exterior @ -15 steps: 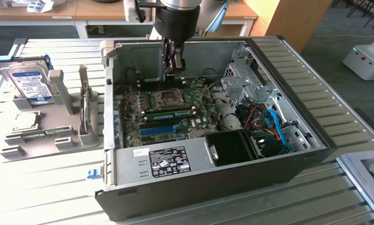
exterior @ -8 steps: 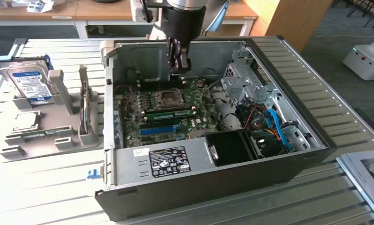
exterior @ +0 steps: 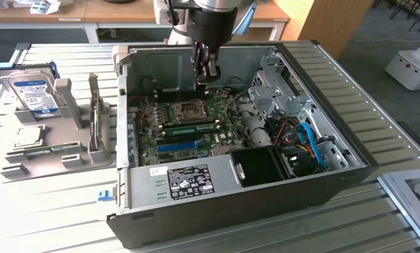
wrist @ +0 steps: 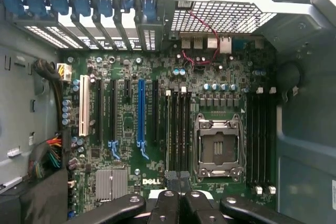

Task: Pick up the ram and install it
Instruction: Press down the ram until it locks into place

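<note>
Currently the claw [exterior: 208,74] hangs inside the open computer case [exterior: 336,174], fingers together and seemingly empty; the ram [exterior: 190,126] sits in a motherboard [wrist: 131,145] slot at frame centre, apparently installed.

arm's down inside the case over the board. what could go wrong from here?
1. The gripper hangs well above the motherboard and the open CPU socket; a small sideways error on the way down could hit its exposed contacts.
2. The memory slots are narrow and packed side by side, so a stick coming down tilted could jam or seat in the wrong slot.
</note>
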Robot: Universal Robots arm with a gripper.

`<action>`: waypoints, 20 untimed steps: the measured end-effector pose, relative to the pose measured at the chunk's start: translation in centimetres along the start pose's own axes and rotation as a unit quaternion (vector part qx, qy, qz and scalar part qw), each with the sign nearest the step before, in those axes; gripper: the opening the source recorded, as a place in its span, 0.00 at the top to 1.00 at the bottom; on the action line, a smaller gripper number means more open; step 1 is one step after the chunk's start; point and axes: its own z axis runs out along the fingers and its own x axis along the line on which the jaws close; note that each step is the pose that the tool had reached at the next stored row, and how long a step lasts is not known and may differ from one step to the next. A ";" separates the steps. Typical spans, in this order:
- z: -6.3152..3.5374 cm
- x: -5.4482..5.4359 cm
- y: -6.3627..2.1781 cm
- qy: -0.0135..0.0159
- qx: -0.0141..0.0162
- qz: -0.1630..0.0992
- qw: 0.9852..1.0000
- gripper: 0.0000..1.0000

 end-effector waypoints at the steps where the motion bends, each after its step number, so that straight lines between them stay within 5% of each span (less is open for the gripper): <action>1: 0.00 0.0 -0.12 0.000 0.000 0.000 1.000 0.90; 20: -0.03 0.0 -1.05 0.000 0.000 0.000 1.000 0.90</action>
